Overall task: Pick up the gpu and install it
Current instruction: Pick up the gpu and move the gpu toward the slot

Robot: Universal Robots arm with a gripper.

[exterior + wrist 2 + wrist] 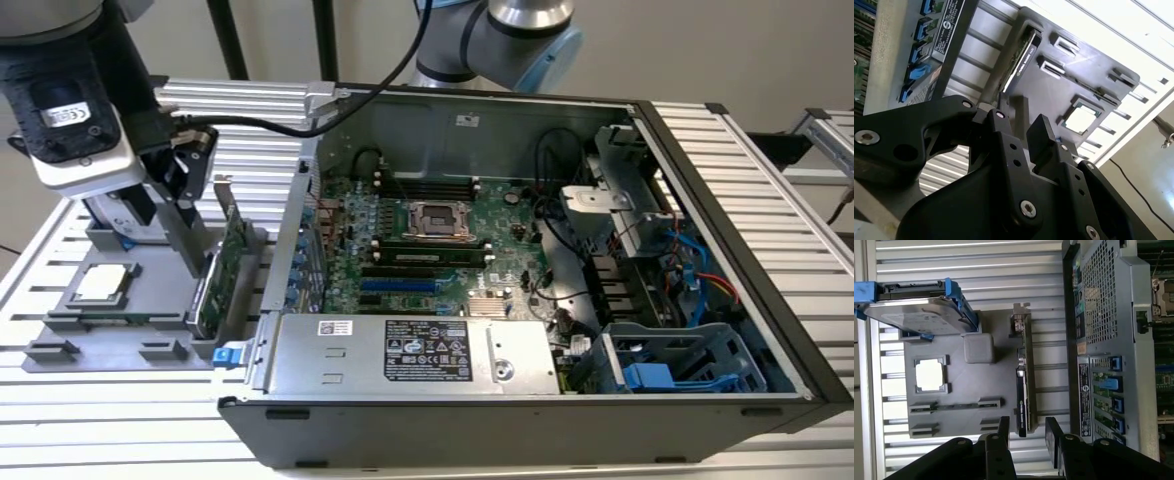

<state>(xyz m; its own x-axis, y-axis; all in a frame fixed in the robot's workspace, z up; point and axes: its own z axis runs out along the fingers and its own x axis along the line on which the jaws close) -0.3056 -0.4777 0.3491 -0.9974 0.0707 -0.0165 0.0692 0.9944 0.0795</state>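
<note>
The gpu (224,268) stands on its long edge in a slot of the grey holder tray (80,335), just outside the open computer case (747,260). In the first wrist view it runs edge-on as a thin green and black card (1023,385), its silver bracket (1019,322) at the far end. My gripper (1028,436) hangs above the card's near end, open, with one finger to each side of its line and nothing between them. The second wrist view has the same open gripper (1022,134) with the gpu (1021,57) beyond it.
On the tray also sit a hard drive in a blue frame (919,305) and a square silver processor (930,375). The case's side wall (1104,315) stands close beside the card. Inside lie the motherboard (427,230) with blue slots (400,285) and a power supply (400,352).
</note>
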